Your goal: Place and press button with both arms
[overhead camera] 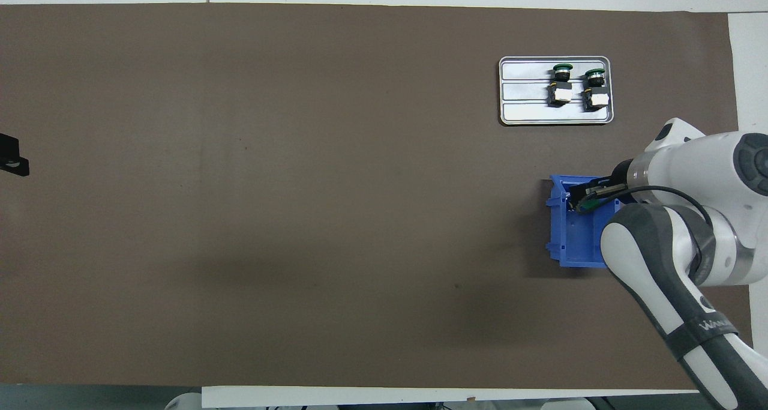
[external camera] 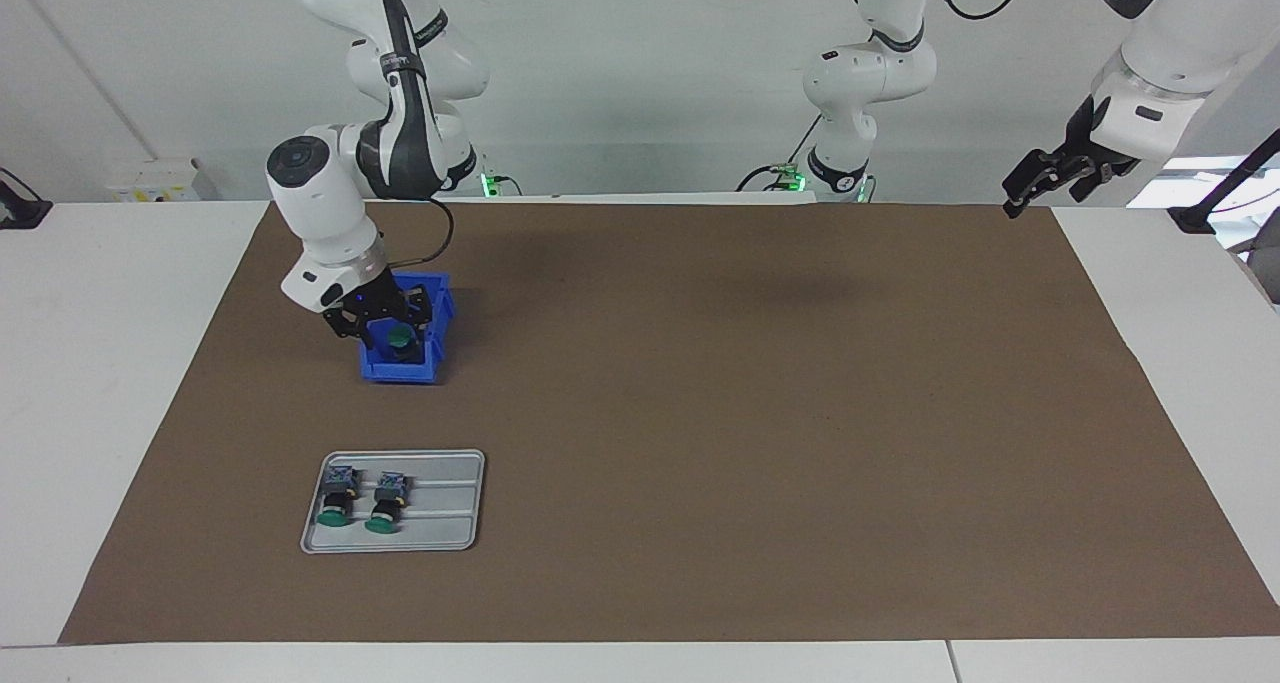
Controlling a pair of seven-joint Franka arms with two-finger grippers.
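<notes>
Right tool (external camera: pixel 392 335), grip unclear, over the button (external camera: pixel 400 340) in the blue bin (external camera: pixel 432 365); left tool (external camera: pixel 1040 178) open, waiting. Light, rigid, smooth-capped: best grasped by its black body.

Only the blue bin (external camera: pixel 405 358) (with the right hand (external camera: pixel 385 331) over it) and the grey tray (external camera: pixel 440 533), both toward the right arm's end, stand on the brown mat (external camera: pixel 750 413), whose middle offers free passage.
</notes>
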